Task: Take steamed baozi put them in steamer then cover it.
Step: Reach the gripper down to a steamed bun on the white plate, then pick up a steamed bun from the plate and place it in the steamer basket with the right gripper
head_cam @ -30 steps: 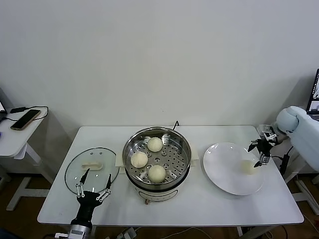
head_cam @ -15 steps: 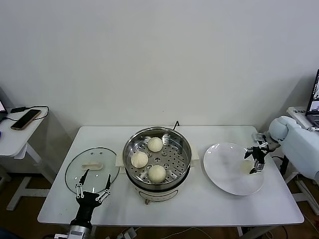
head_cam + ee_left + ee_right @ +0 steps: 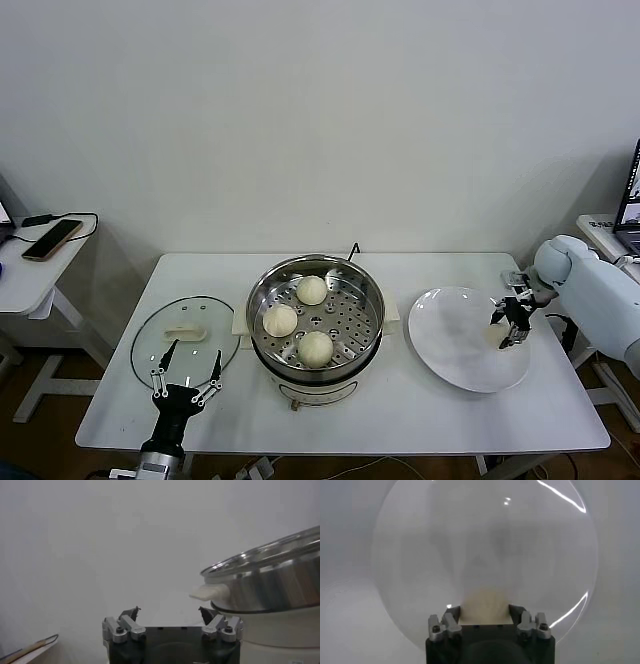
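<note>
Right arm: reaches in from the table's 3 o'clock edge, white forearm angled down toward the white plate (image 3: 450, 345). Right gripper (image 3: 508, 328) sits low over the plate's 3 o'clock rim, its fingers (image 3: 451, 616) set on either side of the fourth baozi (image 3: 485, 607); the wrist view shows the bun filling the gap between them, seemingly pinched, with the plate's rim curving all round behind.

Left arm: rises from the table's near edge at about 7 o'clock. Left gripper (image 3: 187, 373) points away from the robot, its fingers (image 3: 160, 362) spread wide and holding nothing, hovering at the near rim of the cover (image 3: 150, 345).

Cover: glass lid lying flat at the table's 9 o'clock side, cream handle (image 3: 184, 333) up, just beside the steamer's base.

Steamer (image 3: 366, 290): centre of the table, uncovered. Three steamed baozi rest on its perforated floor: at 12 o'clock (image 3: 311, 290), at 9 o'clock (image 3: 279, 320), at 6 o'clock (image 3: 315, 348). The 3 o'clock part of the floor is bare.

Table (image 3: 420, 410): bare white strip along the near edge and between steamer and plate; the plate's 3 o'clock rim lies near the table's right edge.

Side table (image 3: 25, 280), well apart at 9 o'clock: carries a phone (image 3: 51, 240).
</note>
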You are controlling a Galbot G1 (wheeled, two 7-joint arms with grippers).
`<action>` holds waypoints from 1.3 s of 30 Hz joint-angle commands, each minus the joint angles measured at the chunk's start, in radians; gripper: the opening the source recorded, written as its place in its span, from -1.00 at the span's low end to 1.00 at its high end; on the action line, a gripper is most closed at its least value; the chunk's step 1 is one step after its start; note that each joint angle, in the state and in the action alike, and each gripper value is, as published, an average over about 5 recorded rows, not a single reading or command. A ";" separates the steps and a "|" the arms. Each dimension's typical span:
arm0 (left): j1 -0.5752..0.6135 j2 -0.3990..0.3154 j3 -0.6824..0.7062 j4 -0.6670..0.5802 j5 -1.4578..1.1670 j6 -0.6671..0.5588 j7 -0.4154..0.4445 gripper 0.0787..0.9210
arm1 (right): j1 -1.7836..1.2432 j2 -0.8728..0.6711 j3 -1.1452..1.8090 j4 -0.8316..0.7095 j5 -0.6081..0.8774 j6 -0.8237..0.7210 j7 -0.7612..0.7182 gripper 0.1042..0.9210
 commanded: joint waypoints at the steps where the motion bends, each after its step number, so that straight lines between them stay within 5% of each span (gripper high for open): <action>1: -0.001 0.000 0.002 -0.002 0.000 0.001 0.000 0.77 | 0.084 -0.033 -0.079 0.073 0.049 -0.018 -0.023 0.33; 12: -0.007 0.010 0.009 -0.011 -0.003 -0.001 -0.001 0.77 | 0.503 -0.064 -0.525 0.401 0.391 -0.165 -0.101 0.25; 22: -0.012 0.018 0.026 -0.022 -0.003 0.003 -0.001 0.77 | 0.857 0.158 -0.841 0.609 0.786 -0.303 -0.039 0.24; 39: -0.008 0.015 0.023 -0.026 -0.002 0.002 -0.005 0.77 | 0.793 0.447 -0.918 0.541 0.851 -0.348 0.040 0.22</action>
